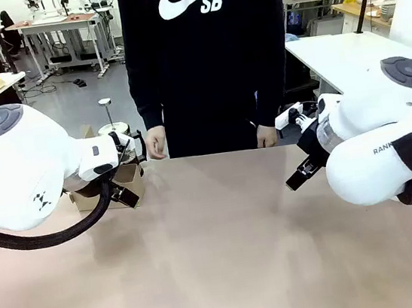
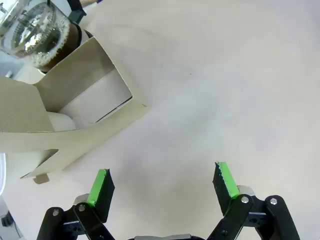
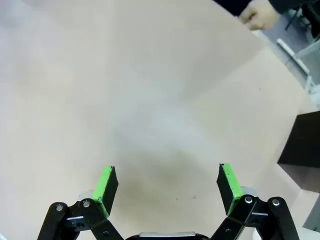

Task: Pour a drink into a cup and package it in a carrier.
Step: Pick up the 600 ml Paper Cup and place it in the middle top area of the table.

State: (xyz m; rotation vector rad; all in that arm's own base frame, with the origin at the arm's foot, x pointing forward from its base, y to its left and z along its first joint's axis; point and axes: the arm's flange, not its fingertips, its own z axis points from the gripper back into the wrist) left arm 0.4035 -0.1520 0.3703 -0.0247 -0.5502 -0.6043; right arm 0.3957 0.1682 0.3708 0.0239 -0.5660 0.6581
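The brown cardboard carrier (image 2: 85, 135) stands at the far left of the table, partly behind my left arm (image 1: 130, 181). Something white, seemingly the cup (image 2: 95, 102), shows between its walls; how it stands I cannot tell. Just past the carrier is the glass pot (image 2: 35, 30) with the dark drink (image 2: 71, 41) in it; its metal lid (image 1: 112, 127) rises behind my left arm. My left gripper (image 2: 162, 182) is open over bare table beside the carrier, holding nothing. My right gripper (image 3: 167, 187) is open over bare table on the right side (image 1: 301, 175).
A person in a black top stands at the far edge with both hands (image 1: 156, 141) (image 1: 267, 137) resting near the table (image 1: 220, 258). A black box (image 3: 302, 137) sits at the edge of the right wrist view. One hand (image 3: 257, 15) shows there too.
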